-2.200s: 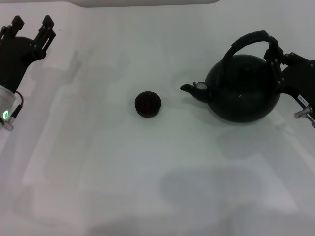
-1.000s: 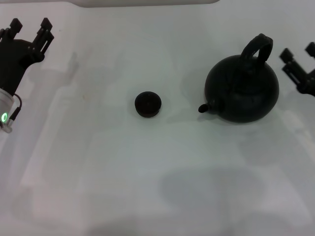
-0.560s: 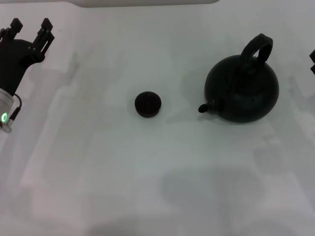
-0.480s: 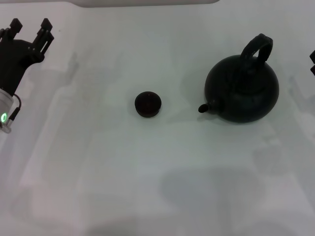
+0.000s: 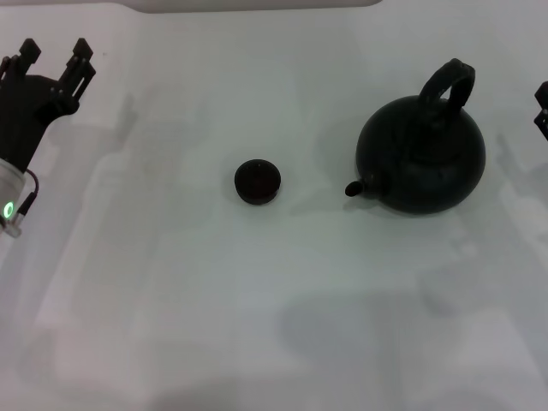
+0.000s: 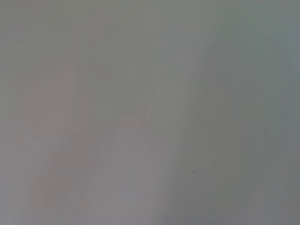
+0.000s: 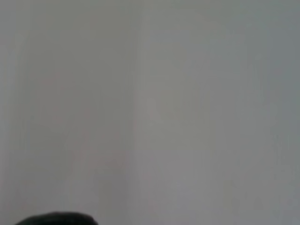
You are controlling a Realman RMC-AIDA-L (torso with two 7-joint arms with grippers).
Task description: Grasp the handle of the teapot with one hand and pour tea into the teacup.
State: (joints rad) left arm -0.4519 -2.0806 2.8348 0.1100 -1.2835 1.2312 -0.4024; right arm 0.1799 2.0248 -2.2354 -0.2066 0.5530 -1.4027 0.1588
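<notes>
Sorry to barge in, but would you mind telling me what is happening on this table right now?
Nothing is being held at the moment. The black teapot stands upright on the white table, its spout towards the small black teacup, which sits apart from it on its left. The right gripper is just visible at the table's right edge, clear of the handle. The left gripper is parked far left, fingers apart and empty.
</notes>
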